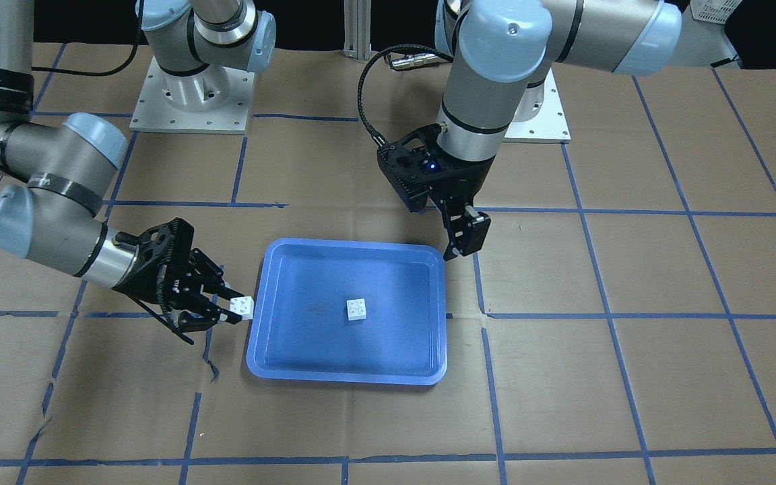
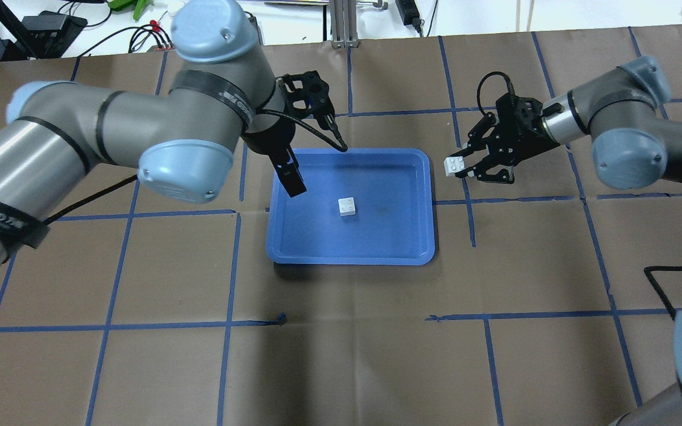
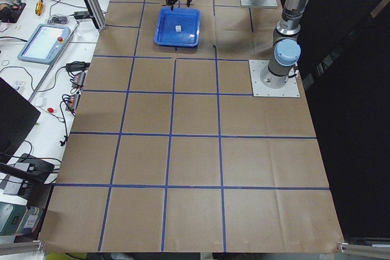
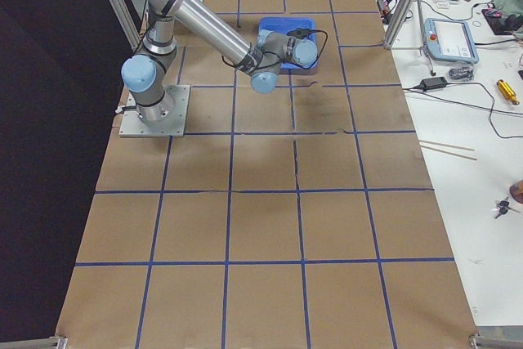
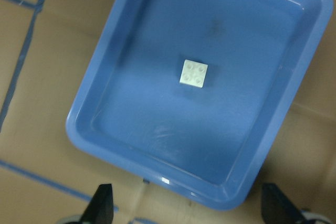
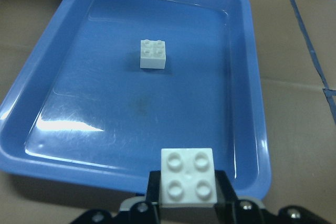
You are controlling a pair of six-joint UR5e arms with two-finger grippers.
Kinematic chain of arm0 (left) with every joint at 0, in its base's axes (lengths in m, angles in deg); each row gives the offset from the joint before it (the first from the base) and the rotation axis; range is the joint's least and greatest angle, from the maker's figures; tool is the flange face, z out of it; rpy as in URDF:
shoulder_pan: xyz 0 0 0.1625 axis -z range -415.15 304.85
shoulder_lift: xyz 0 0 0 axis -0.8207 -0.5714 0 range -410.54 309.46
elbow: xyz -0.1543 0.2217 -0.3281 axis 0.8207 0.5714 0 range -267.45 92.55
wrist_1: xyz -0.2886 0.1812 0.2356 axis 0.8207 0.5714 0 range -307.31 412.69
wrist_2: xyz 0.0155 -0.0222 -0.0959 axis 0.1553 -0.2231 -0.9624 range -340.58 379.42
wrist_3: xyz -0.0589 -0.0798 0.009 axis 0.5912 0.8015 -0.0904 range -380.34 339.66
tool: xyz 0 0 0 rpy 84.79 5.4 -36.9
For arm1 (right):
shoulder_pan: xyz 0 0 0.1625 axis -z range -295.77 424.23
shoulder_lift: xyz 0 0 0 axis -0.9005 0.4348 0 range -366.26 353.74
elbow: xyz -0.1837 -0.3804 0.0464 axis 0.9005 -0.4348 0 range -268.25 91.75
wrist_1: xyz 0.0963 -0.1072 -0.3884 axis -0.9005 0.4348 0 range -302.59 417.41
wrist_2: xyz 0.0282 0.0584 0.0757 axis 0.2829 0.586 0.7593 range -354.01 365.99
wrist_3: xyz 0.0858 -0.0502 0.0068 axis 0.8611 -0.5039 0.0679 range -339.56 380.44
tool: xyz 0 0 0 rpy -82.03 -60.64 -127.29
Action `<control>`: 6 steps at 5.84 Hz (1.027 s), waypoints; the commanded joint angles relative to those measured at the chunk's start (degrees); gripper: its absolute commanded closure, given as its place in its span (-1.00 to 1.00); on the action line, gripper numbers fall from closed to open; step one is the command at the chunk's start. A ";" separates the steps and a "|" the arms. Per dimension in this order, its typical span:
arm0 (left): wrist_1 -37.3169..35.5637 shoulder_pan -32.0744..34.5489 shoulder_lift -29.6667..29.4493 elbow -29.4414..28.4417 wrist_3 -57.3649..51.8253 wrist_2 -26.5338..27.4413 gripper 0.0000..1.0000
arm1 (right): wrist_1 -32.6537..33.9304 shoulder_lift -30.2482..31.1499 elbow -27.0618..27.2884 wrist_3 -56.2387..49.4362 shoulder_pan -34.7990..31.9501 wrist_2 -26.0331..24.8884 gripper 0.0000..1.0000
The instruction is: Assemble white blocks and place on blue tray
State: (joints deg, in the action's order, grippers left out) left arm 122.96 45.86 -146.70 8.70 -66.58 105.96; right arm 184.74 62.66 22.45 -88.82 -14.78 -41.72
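Observation:
The blue tray [image 1: 347, 376] lies mid-table, also in the overhead view [image 2: 350, 259]. One white block [image 1: 357, 309] sits studs up on its bottom, also seen in the overhead view [image 2: 347, 206], the left wrist view [image 5: 193, 73] and the right wrist view [image 6: 153, 54]. My right gripper [image 1: 232, 312] is shut on the second white block [image 2: 453, 166] and holds it studs up just outside the tray's right rim [image 6: 258, 108]; this block shows close in the right wrist view [image 6: 188, 182]. My left gripper [image 2: 292, 178] is open and empty above the tray's left side, its fingertips [image 5: 103, 203] wide apart.
The table is covered in brown paper with a grid of blue tape lines [image 2: 234, 266]. Both arm bases [image 1: 192, 101] stand on plates at the robot's side. A bench with a teach pendant [image 3: 42, 41] and cables runs along the far side.

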 commanded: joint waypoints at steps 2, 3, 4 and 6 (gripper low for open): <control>13.44 -0.91 1.68 -8.76 26.78 4.87 -0.99 | 13.28 -0.37 3.55 15.52 -7.72 -0.01 0.49; 14.10 -2.21 1.85 -9.49 32.90 5.04 -0.99 | 13.65 -0.37 3.64 18.78 -8.96 -0.10 0.49; 14.02 -3.45 2.55 -9.58 41.93 5.13 -0.99 | 13.74 -0.63 3.64 20.03 -9.23 -0.18 0.49; 13.40 -3.98 4.14 -7.92 43.07 5.04 -0.99 | 17.05 -4.04 3.55 20.13 -9.76 -0.27 0.51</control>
State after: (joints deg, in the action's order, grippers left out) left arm 136.72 42.16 -143.02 0.34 -24.37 111.02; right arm 199.57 60.34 26.03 -68.87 -24.18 -41.89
